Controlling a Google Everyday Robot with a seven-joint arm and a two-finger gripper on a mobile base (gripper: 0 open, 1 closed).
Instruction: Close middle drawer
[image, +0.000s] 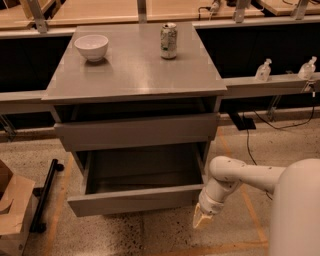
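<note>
Claw, closed and empty; middle drawer front just left of it. Your push may slip off that corner and skew the drawer.

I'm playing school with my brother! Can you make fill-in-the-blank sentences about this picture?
1. The bowl and the can stand on the cabinet's ____.
2. The middle drawer is not shut; it is pulled ____.
3. The end effector, beside that drawer's front corner, points down at the ____.
Missing words: top, out, floor.
</note>
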